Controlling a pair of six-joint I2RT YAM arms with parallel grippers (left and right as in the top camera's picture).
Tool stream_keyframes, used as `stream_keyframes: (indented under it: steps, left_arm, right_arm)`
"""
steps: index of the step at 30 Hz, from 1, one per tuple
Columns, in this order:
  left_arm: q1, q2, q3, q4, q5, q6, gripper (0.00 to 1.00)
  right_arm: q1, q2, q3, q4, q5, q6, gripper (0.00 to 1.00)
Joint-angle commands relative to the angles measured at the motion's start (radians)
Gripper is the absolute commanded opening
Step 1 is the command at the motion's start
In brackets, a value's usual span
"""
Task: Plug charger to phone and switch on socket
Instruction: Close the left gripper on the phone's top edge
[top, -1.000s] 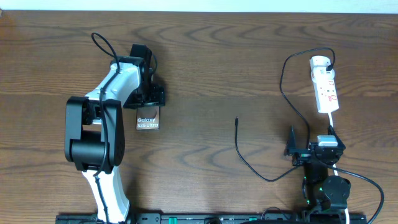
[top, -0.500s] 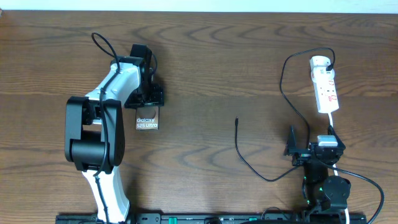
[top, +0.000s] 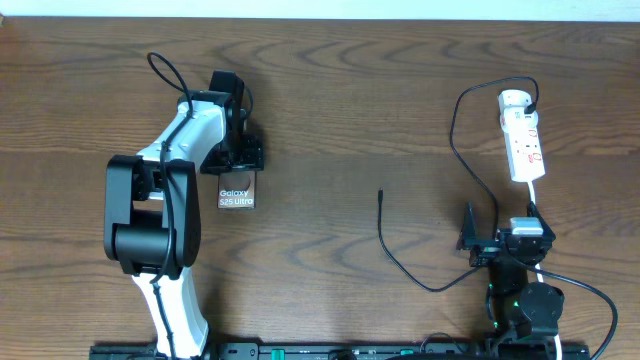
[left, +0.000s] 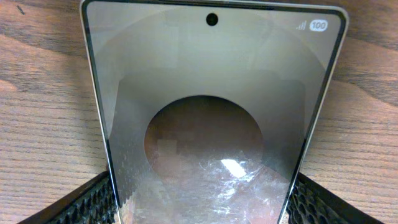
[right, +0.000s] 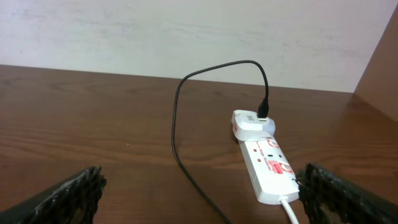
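Note:
The phone (top: 237, 190) lies flat on the wooden table with its "Galaxy S25 Ultra" lettering up. My left gripper (top: 238, 160) is over its far end. In the left wrist view the phone (left: 211, 93) fills the frame, and both black pads (left: 93, 202) press against its long edges. The charger (top: 400, 262) curves across the table, its connector tip (top: 380, 193) lying free at mid-table. Its other end is plugged into the white socket (top: 524, 140) at the far right. My right gripper (top: 500, 238) hovers open above the table near the front edge, in front of the socket (right: 267, 168), holding nothing.
The socket's white cord (top: 535, 200) runs back toward the right arm's base. A pale wall (right: 186, 31) rises behind the table's far edge. Bare wood lies between the phone and the charger's tip.
The left gripper's jaws have drawn in a little against the phone's edges. The phone, the charger and the right arm have not moved.

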Motion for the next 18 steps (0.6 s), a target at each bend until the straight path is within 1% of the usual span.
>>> stream_keyframes:
  steps: [1, 13, 15, 18]
  left_arm:
    - [0.001, 0.018, -0.01, -0.002, -0.012, 0.01, 0.79]
    - [0.001, 0.018, -0.01, -0.002, -0.012, 0.01, 0.77]
    - [0.001, 0.018, -0.01, -0.002, -0.012, 0.01, 0.75]
    - [0.001, 0.018, -0.01, -0.002, -0.011, 0.01, 0.74]
  right_arm:
    - [0.016, -0.005, -0.001, -0.004, 0.004, -0.01, 0.99]
    - [0.016, -0.005, -0.001, -0.004, 0.004, -0.01, 0.99]
    - [0.016, -0.005, -0.001, -0.004, 0.004, -0.01, 0.99]
    - [0.016, -0.005, -0.001, -0.004, 0.004, -0.01, 0.99]
